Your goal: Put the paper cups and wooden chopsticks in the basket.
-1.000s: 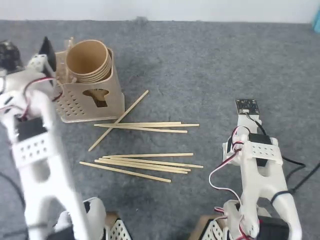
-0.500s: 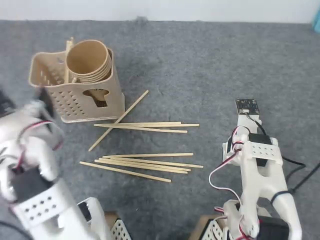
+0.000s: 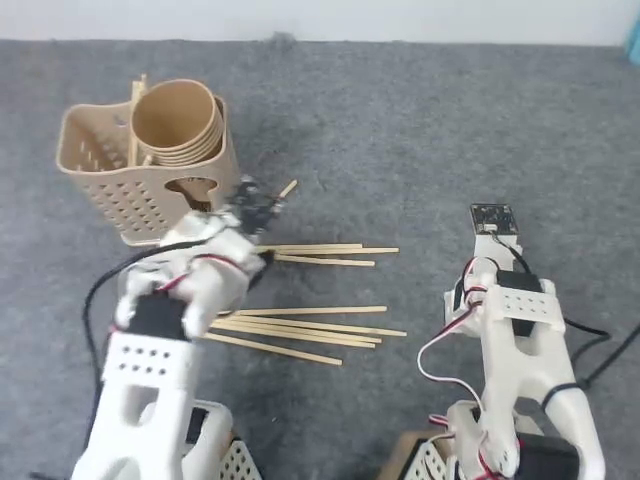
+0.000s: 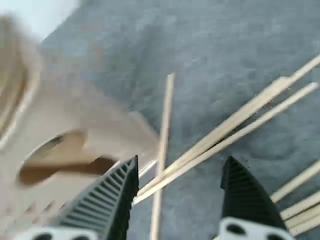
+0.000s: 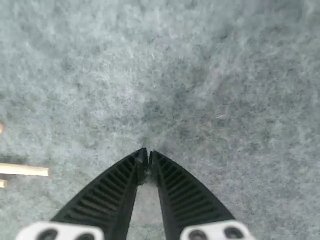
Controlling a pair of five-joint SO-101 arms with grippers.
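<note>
The tan basket stands at the back left with a stack of paper cups and a chopstick or two upright in it. Wooden chopsticks lie on the grey carpet in two bunches: an upper bunch and a lower bunch. My left arm hangs over the left ends of the bunches, just in front of the basket. Its gripper is open, with a slanted chopstick and three chopsticks lying below the gap. My right gripper is shut over bare carpet, holding nothing.
The basket wall is close beside the left gripper. Three chopstick ends lie apart from the right gripper. The right arm stands at the front right, with open carpet around and behind it.
The left arm has swung from beside the basket at the far left down and rightward, and is now over the chopsticks in front of the basket. The right arm has kept still.
</note>
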